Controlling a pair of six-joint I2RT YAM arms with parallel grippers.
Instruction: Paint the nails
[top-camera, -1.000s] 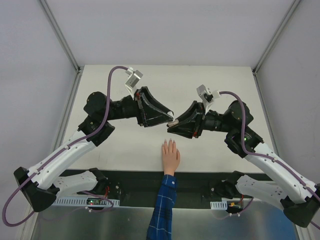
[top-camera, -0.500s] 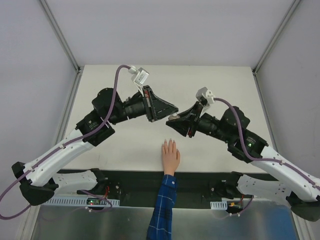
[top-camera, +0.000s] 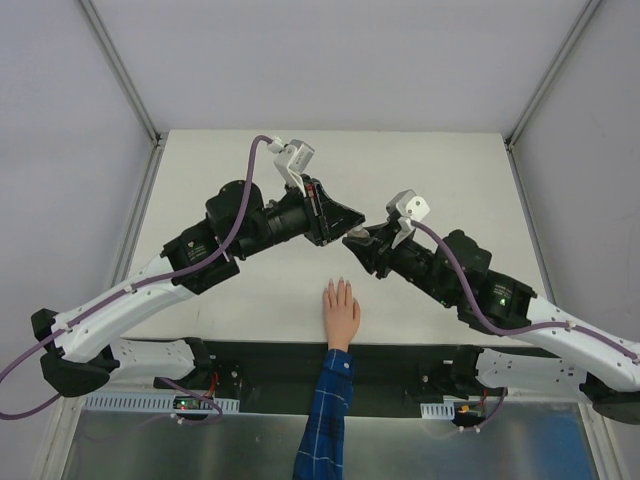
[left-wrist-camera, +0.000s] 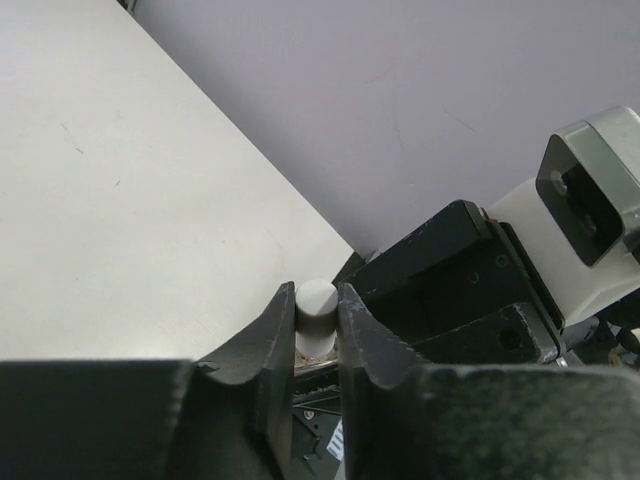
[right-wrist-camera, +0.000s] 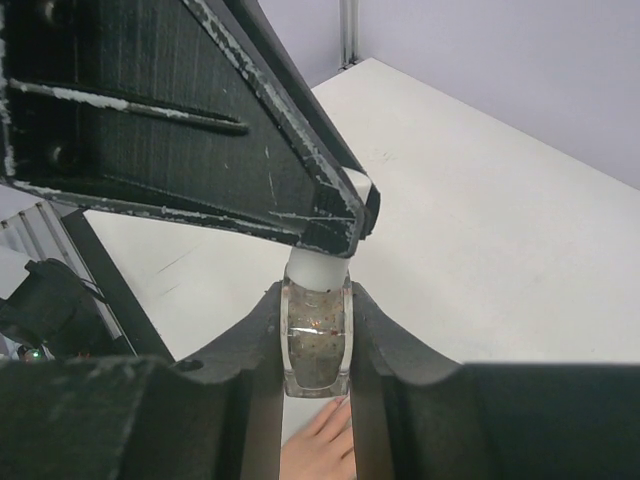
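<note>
1. The surface (top-camera: 450, 170) is a flat, cream-white top. A black strip (top-camera: 390, 362) runs along its near edge, where the two arms are bolted down.
2. Plain pale grey walls (top-camera: 320, 60) stand around the surface, with thin silver metal posts (top-camera: 120, 70) running up at the far corners.
3. A flesh-coloured mannequin hand (top-camera: 341, 310) lies flat on the near middle of the surface, between the two arm bases.
4. The hand's long side runs from near to far. Its blue plaid sleeve (top-camera: 328, 420) is at the near end and crosses the black strip, and its fingers point away, toward the far wall.
5. The tiny pale nails (top-camera: 340, 285) are at the far tips of those fingers. From the top view they are too small to see well.
6. The left pincer (left-wrist-camera: 317, 297) is squeezed shut on a small round white cap (left-wrist-camera: 316, 320).
7. The right pincer (right-wrist-camera: 317, 300) is squeezed shut on a small clear glass bottle (right-wrist-camera: 316, 350) with pale speckled stuff inside.
8. The white cap sits right at the top end of the bottle, so the two pincers meet tip to tip. The pictures do not show if the cap is tight or loose.
9. Both pincers hang in the air over the surface, near the fingertips on their far side, and do not touch the hand.
</note>
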